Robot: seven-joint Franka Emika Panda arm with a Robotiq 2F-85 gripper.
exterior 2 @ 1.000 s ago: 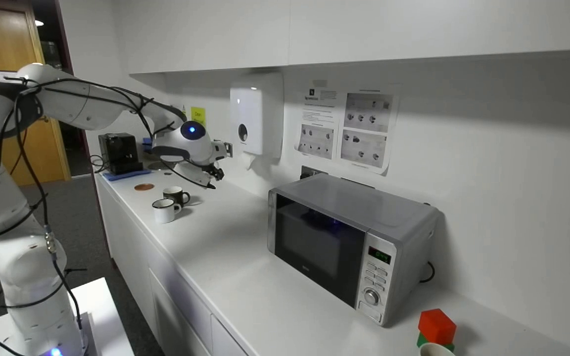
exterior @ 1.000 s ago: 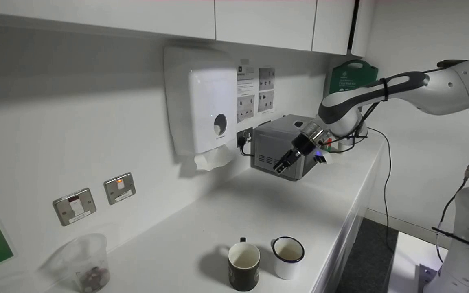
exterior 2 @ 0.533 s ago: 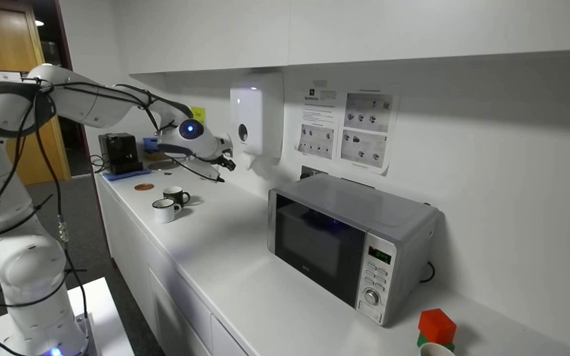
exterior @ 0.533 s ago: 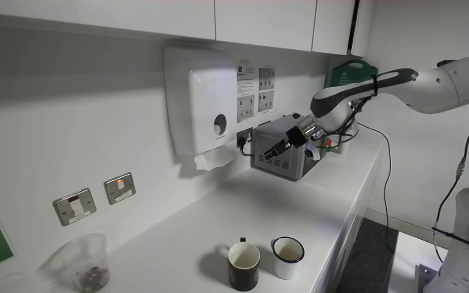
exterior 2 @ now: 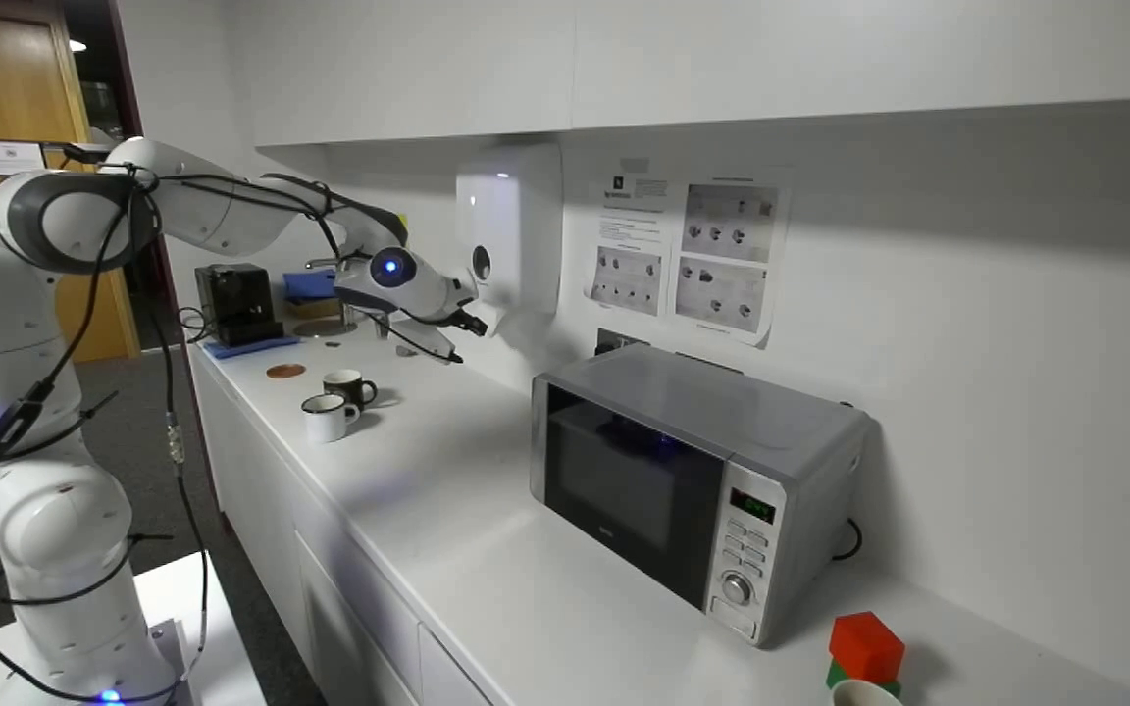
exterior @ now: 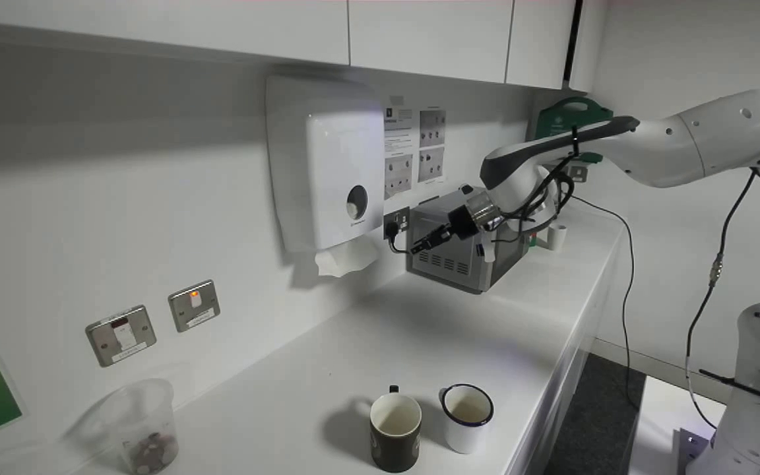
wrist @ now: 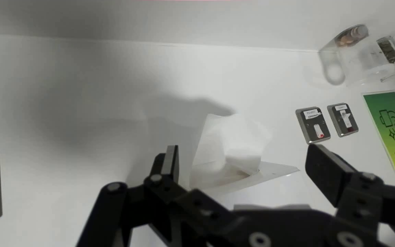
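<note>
Gripper [wrist: 242,161] was released and empty, jaws spread wide; the wrist view showed the paper towel [wrist: 233,145] framed between them. That paper towel hung from the bottom of the wall dispenser [exterior: 340,165], above the back edge of the counter [exterior: 314,382], and an exterior view showed a gap between it and the gripper. Versus one second earlier: gripper had moved across the side of the microwave [exterior 2: 693,490] toward the wall dispenser and appeared a bit higher in both exterior views. Arm [exterior: 664,148] had swung the same way. White cup [exterior: 555,237] beyond the microwave, partly blocked by the arm before, showed more fully. Paper towel looked the same. Dark mug [exterior: 394,443] and white mug [exterior: 466,430] hadn't moved, side by side, the white one nearer the counter's front edge. Also unchanged: clear tub [exterior: 144,423] by the back edge, red block [exterior 2: 866,645] on a green piece [exterior 2: 836,676] at the microwave end.
</note>
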